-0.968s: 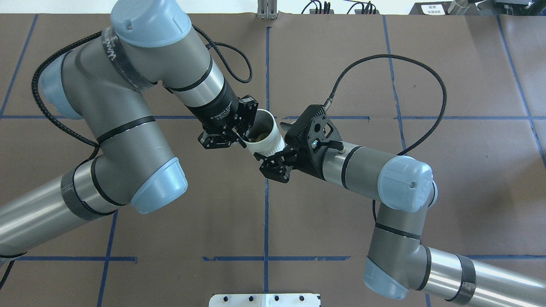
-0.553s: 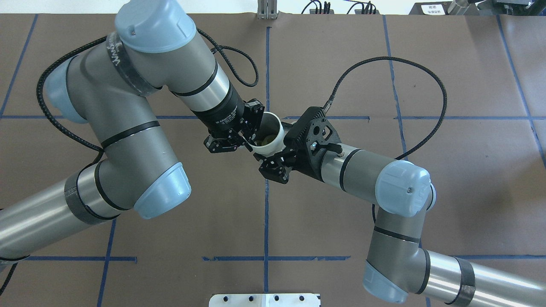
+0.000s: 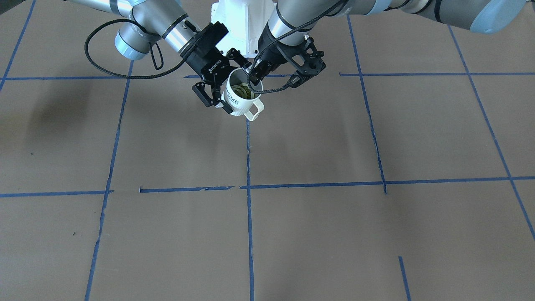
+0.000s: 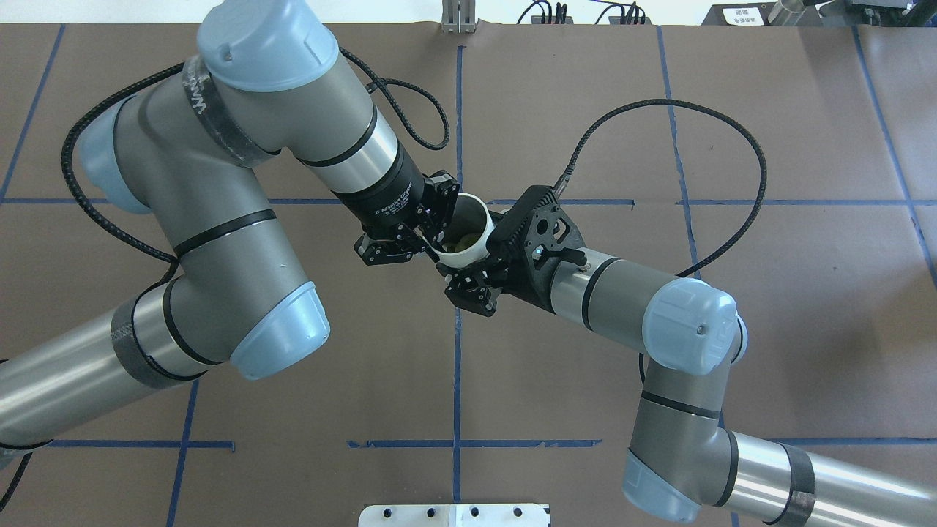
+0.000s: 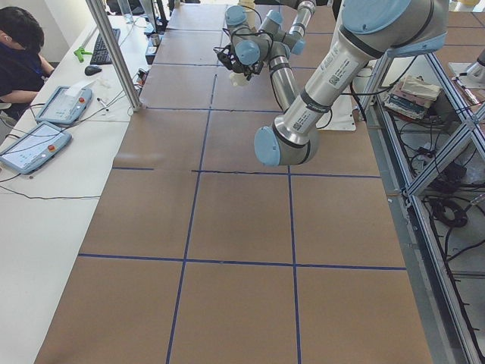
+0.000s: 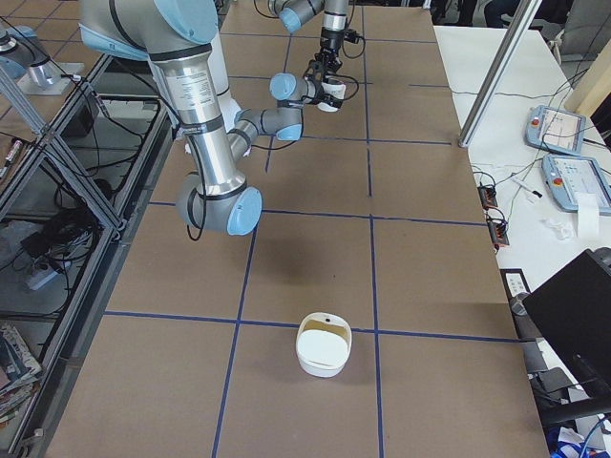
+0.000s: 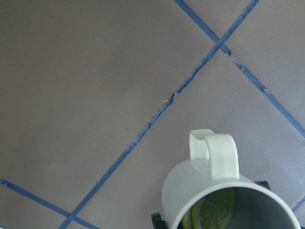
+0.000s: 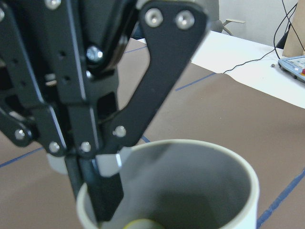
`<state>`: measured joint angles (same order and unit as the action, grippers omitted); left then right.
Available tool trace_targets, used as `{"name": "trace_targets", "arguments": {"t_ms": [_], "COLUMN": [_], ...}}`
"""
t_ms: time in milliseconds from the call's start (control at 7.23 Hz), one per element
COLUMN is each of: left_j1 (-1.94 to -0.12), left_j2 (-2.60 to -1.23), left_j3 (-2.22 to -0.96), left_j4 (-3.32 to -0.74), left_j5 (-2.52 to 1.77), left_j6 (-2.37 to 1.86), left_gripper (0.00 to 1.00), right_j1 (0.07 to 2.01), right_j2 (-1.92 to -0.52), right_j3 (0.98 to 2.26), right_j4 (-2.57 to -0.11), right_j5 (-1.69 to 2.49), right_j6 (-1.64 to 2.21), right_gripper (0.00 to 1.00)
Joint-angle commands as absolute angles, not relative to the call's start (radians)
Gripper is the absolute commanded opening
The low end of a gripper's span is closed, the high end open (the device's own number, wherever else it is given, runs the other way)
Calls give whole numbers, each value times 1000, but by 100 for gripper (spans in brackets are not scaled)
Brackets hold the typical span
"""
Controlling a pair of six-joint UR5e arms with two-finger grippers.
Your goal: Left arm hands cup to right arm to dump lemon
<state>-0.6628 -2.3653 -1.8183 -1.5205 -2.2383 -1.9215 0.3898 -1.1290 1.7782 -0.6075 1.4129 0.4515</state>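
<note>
The white ribbed cup point(image 3: 239, 103) hangs in the air above the table's middle, handle toward the operators' side. The yellow-green lemon point(image 3: 242, 91) lies inside it. My left gripper point(image 4: 439, 228) is shut on the cup's point(image 4: 469, 255) rim, one finger inside and one outside; the right wrist view shows this grip from close up on the cup point(image 8: 249, 190). My right gripper point(image 3: 225, 80) is open, with one jaw on each side of the cup's body. The left wrist view shows the cup point(image 7: 200, 183) from above with the lemon point(image 7: 214, 212) in it.
The brown table point(image 3: 313, 142) carries a grid of blue tape lines. A white bowl-like container point(image 6: 323, 345) stands near the table's end on my right. A person sits with tablets point(image 5: 34, 144) on a white side table.
My left arm has carried the cup to the right, in between the right gripper's jaws, and the cup stands more upright. The right arm has hardly moved.
</note>
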Motion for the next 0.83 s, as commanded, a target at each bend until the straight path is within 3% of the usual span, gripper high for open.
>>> {"name": "trace_targets", "arguments": {"t_ms": [0,138,277,415,692], "left_j1": [-663,-663,-663,-664,-727], "left_j2": [-2365,-2364,-2364,-2359,-2347], "left_j3": [-1822,-1824,-1824,-1828,-1865], "left_j4": [-1528,-1528,-1537,-1561,-1552], "left_j5": [-2241,-2241,-2243,-2243,-2269], "left_j6": [-1927,-1925,-1908,-1870,-1841], "left_gripper": [2,10,31,99,100], "right_j1": [390,391,391,391,391], "right_j2": [-1131,-1129,-1129,-1131,-1138], "right_j3": [1778,1779,1781,1778,1776], "right_j4": [-607,-607,-607,-607,-607], "right_j5": [1413,1414,1416,1416,1416], "right_j6": [448,440,440,440,440], "right_gripper": [95,66,41,35,35]}}
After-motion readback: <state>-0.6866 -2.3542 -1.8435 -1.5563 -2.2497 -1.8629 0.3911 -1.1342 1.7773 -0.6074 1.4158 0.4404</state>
